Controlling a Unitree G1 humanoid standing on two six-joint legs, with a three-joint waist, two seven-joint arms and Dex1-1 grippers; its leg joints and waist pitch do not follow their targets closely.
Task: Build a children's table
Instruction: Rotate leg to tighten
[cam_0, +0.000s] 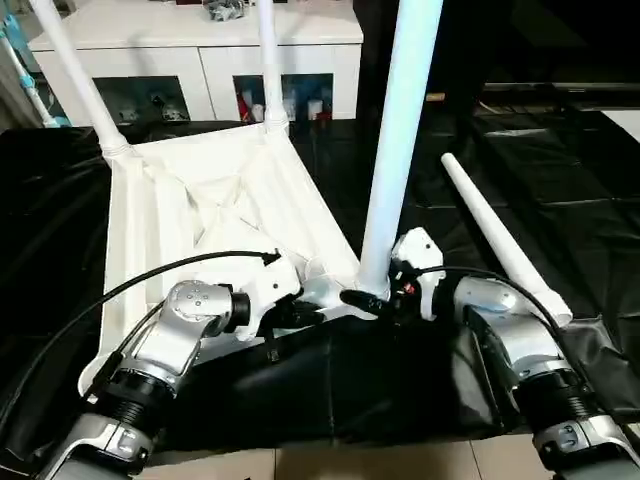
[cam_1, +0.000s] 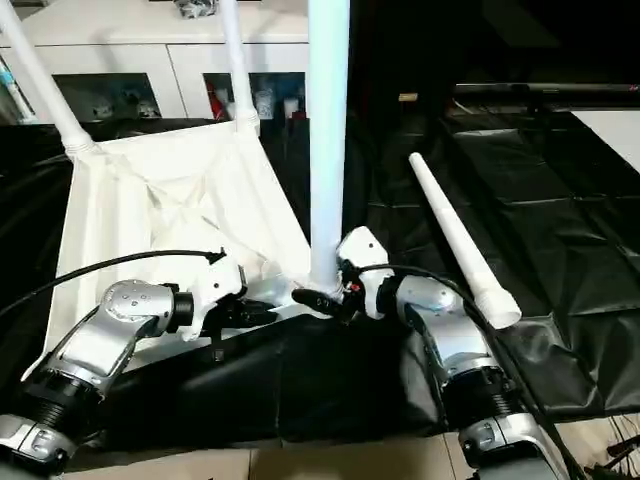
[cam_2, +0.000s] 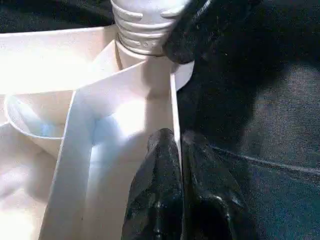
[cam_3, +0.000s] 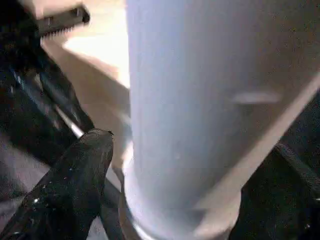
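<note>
The children's table top (cam_0: 200, 200) lies upside down on the black cloth, ribs up. Two white legs (cam_0: 75, 80) (cam_0: 268, 60) stand in its far corner sockets. A third leg (cam_0: 400, 130) stands upright in the near right corner, its threaded end (cam_2: 145, 30) at the socket. My right gripper (cam_0: 362, 292) is open, with a finger (cam_3: 75, 185) on either side of that leg's base and a narrow gap beside it. My left gripper (cam_2: 176, 137) is shut on the table top's near rim (cam_2: 174, 100), close to that corner. The last leg (cam_0: 500, 240) lies loose on the cloth to the right.
A white cabinet (cam_0: 200, 40) with glass doors stands behind the draped table. The black cloth (cam_0: 560, 160) runs wrinkled to the right, and its front edge drops to a pale floor (cam_0: 350, 465). Black cables loop over both forearms.
</note>
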